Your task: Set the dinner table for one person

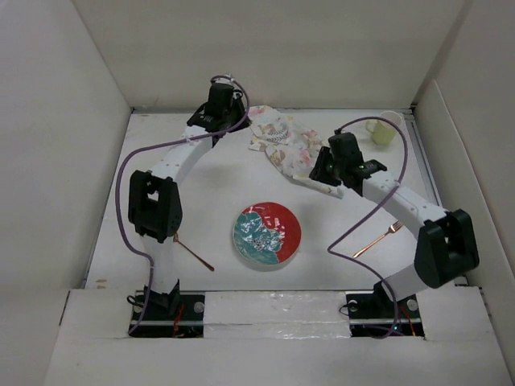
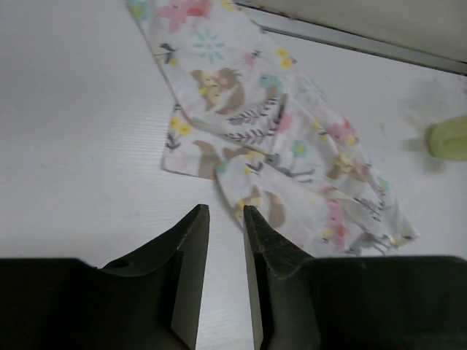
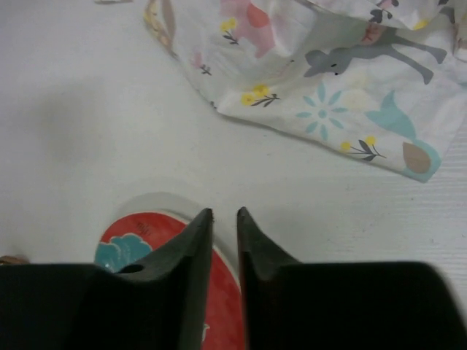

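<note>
Top view is running evenly lit, diffuse, slightly hazy; the white dinner table (image 1: pixel 201 201) is nearly clipping. Plate (image 1: pixel 267 234) is catching specular glare mid-frame. Left wrist view is going soft, with the cup (image 2: pixel 449 137) blurring at the right edge. Right wrist view is showing a faint shadow at left. Bottom foreground is crushing to black in both.

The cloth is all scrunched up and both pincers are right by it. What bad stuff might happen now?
1. The placemat lies crumpled and folded over itself. The left pincer or right pincer, both empty, might pinch just one layer and bunch it up more instead of spreading it flat.
2. The cup stands near the placemat's far right end. Pulling the placemat that way, or swinging past, could tip it.
</note>
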`<state>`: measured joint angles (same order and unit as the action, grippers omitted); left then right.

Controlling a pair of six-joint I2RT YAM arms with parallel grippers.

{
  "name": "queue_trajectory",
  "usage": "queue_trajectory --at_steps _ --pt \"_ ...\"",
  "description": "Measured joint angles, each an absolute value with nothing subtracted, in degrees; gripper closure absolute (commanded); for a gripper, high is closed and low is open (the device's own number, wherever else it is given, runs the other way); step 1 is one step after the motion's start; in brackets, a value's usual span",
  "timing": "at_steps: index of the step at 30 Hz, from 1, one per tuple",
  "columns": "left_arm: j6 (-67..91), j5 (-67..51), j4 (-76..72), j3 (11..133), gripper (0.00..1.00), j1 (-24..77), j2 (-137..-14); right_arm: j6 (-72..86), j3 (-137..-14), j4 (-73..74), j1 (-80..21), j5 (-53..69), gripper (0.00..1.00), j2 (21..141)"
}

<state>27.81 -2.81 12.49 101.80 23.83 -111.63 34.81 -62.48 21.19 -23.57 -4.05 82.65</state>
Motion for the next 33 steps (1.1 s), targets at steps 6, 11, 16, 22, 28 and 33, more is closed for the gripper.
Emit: queue_trajectory --at_steps 6,11,16,22,28,33 --pt "27.2 -2.7 13.3 102.3 0.51 19.8 -120.4 32.7 -71.1 24.0 -22.5 -2.4 0.39 97.5" --pt "27.4 -4.5 16.0 104.8 0.46 20.8 -130.1 31.1 -79.5 26.0 -24.1 -2.6 0.37 106.4" --pt "27.5 -5.0 18.2 114.1 0.48 21.3 -134.8 30.3 -86.2 28.2 -26.3 -3.1 0.37 112.8" --pt "28.2 -4.6 18.5 120.0 0.55 21.4 -137.8 30.2 -91.0 31.2 -27.7 -3.9 0.42 118.5" --pt "28.8 -4.6 19.5 122.0 0.61 21.3 -141.9 30.3 -94.1 33.3 -28.2 -6.2 0.49 121.5" --pt "29.0 -2.0 20.5 122.3 0.56 21.3 -141.9 30.5 -95.9 34.4 -28.2 -9.1 0.44 121.6"
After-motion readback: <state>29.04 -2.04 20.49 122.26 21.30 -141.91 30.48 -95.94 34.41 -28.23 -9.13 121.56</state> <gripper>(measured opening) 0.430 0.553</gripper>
